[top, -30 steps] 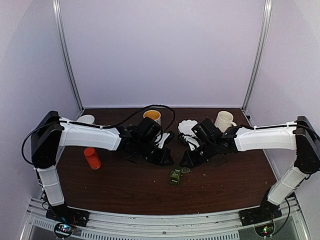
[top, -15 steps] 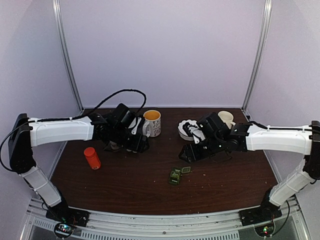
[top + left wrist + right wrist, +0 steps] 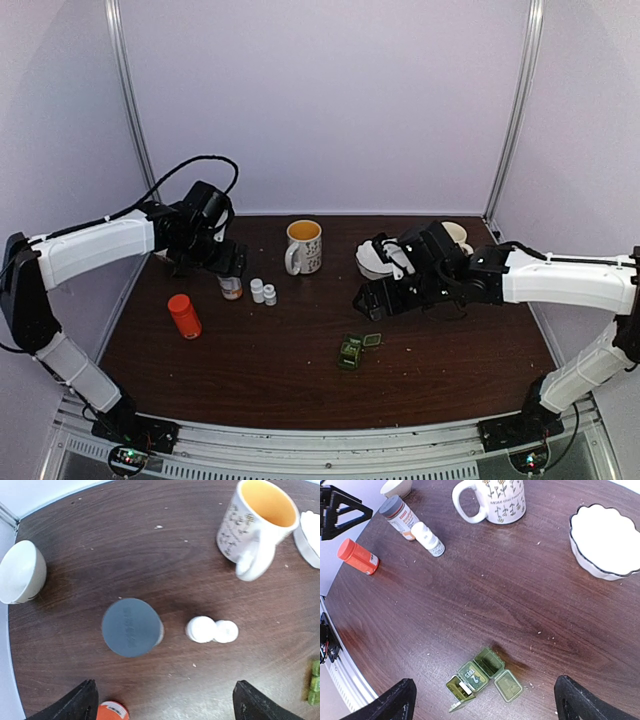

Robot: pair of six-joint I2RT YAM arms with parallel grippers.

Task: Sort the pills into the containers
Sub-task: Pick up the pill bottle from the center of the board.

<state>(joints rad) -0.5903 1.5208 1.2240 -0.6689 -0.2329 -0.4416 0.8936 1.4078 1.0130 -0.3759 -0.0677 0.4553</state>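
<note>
My left hand point(image 3: 165, 704) and right hand point(image 3: 485, 700) gape empty; dropping off-centre, the left could tip the blurry grey-capped bottle point(image 3: 131, 626) mid-frame, I think.

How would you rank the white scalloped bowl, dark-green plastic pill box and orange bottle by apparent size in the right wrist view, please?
White scalloped bowl
Dark-green plastic pill box, though nearest the camera
Orange bottle
</note>
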